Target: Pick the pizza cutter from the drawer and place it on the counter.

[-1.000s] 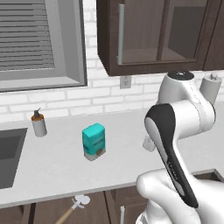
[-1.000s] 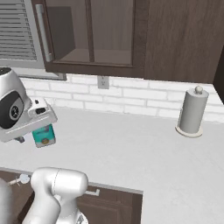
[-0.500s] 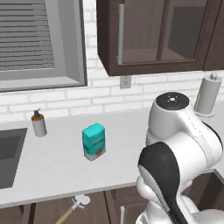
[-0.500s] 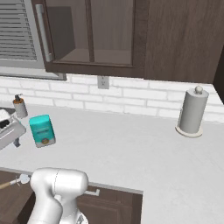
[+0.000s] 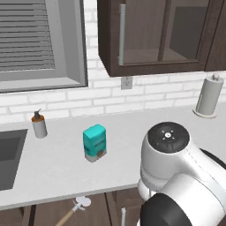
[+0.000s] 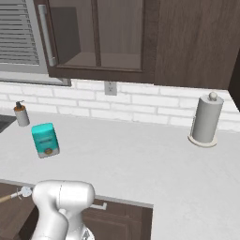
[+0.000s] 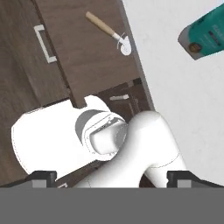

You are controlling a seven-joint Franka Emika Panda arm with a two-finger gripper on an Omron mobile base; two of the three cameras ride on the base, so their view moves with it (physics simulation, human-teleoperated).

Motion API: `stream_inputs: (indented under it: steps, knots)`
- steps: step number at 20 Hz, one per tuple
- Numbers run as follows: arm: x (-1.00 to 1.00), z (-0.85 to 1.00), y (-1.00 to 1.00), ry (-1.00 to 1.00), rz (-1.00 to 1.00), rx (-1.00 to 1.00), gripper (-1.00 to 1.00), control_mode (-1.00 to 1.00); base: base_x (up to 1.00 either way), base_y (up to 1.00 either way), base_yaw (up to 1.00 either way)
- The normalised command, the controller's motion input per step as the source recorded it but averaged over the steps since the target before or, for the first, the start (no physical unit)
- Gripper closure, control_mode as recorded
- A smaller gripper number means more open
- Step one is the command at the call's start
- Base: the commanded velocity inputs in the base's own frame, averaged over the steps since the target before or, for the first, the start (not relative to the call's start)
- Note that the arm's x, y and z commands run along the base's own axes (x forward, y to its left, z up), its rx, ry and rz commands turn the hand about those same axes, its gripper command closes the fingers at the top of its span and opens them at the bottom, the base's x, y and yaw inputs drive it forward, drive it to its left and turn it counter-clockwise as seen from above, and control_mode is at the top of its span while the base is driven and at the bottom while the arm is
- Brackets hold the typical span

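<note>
The two small dark finger tips of the gripper (image 7: 112, 176) are being shown at the bottom of the hand view, one at each lower corner, well apart, with nothing between them; the jaws are being held open. The hand is being pointed down and back over the robot's own white body, and the arm is being folded low in front of the cabinets, its big white joints being seen in the foreground of both base views.

The pizza cutter (image 7: 109, 32), a small tool with a slim tan wooden handle and a whitish-silver round wheel head, is being shown far up the hand view, well apart from the finger tips. It is lying flat in the shallow dark brown wooden drawer (image 7: 83, 52), which is standing open, with the wheel end just beside the thin pale edge of the broad light grey-white counter (image 7: 175, 87). In the left base view the cutter (image 5: 74, 209) is being seen just below the counter edge (image 5: 57, 163), and in the right base view (image 6: 14, 195) at the far left, beside the arm.

One pizza cutter is being counted. On the counter one teal carton (image 5: 94, 142), one grey soap dispenser bottle (image 5: 39, 125) and one grey paper towel roll (image 6: 206, 120) are standing upright, well apart from one another.
</note>
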Motion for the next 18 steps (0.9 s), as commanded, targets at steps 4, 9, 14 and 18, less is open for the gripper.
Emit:
stream_inputs:
  steps: [4, 9, 14, 18]
  knots:
    - [-0.46, 0.00, 0.30, 0.00, 0.16, -0.07, -1.00, -1.00, 0.00, 0.00, 0.00]
    - [-0.41, 0.00, 0.21, 0.00, 0.13, -0.02, -1.00, -1.00, 0.00, 0.00, 0.00]
    - [-0.40, 0.00, 0.27, -0.07, 0.07, -0.01, -1.00, -1.00, 0.00, 0.00, 0.00]
    - [-0.28, 0.00, 0.31, 0.00, 0.02, 0.00, -1.00, -1.00, 0.00, 0.00, 0.00]
